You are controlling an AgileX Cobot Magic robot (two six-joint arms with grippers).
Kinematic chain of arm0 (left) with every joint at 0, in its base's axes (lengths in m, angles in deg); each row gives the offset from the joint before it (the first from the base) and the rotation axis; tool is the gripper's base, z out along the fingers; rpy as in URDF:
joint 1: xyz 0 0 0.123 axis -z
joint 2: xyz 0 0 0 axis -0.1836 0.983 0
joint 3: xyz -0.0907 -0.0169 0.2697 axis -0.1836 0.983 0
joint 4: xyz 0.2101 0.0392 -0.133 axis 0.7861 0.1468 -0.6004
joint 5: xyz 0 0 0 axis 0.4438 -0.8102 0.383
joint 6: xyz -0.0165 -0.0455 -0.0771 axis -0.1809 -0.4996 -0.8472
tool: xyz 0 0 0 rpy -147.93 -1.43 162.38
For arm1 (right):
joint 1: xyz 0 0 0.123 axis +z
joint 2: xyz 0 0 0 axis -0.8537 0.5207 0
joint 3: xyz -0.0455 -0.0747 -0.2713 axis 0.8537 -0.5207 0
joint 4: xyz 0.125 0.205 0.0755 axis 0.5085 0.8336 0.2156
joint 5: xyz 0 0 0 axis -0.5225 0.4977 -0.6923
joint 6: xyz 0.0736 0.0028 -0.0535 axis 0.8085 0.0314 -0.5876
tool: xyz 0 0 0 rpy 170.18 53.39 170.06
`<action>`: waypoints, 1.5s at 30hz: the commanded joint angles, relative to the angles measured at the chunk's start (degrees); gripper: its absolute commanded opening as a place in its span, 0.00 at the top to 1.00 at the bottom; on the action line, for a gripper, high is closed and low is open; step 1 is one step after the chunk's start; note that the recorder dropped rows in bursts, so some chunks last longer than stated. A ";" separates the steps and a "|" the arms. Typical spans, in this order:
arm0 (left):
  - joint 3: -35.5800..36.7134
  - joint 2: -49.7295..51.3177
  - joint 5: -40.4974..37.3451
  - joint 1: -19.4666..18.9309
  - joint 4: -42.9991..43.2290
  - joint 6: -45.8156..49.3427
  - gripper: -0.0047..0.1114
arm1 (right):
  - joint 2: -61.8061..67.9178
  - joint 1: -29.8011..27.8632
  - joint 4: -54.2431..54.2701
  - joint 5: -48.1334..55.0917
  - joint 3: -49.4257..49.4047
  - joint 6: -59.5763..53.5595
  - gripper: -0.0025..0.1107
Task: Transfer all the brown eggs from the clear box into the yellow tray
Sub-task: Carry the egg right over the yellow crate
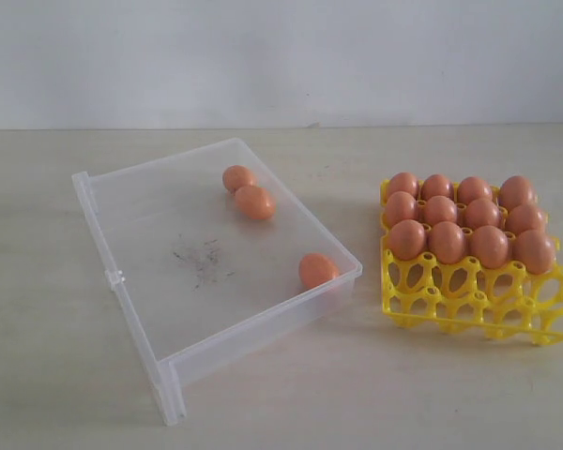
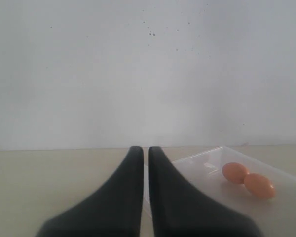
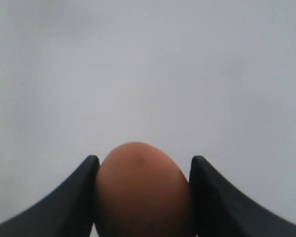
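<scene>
Pale beige table (image 1: 47, 394), clear box (image 1: 155, 239) on the left, yellow tray (image 1: 469, 298) near it, right side

On your bench (image 1: 56, 394): box (image 1: 131, 281) left, tray (image 1: 479, 305) right, apart | in box: two touching eggs (image 1: 254, 202) at far side, lone egg (image 1: 318, 270) at near-right corner | tray's far three rows: twelve eggs (image 1: 448, 242) | held egg (image 3: 140, 197) between your right claw (image 3: 144, 159) fingers

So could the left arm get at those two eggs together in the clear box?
Probably yes: the box is open on top and nothing covers the two eggs. The left gripper is shut, though, and the eggs touch.
</scene>
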 commanded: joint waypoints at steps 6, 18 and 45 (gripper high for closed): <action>-0.13 0.23 0.90 0.16 -0.26 0.26 0.93 | -7.80 -9.94 1.38 -0.02 0.07 -0.32 0.98; -0.13 0.23 0.90 0.16 -0.26 0.26 0.93 | -8.02 -16.90 0.74 -8.71 -13.57 7.28 0.98; -0.13 0.23 0.90 0.16 -0.26 0.26 0.93 | -2.86 -50.15 65.82 -78.13 -85.91 -13.68 0.98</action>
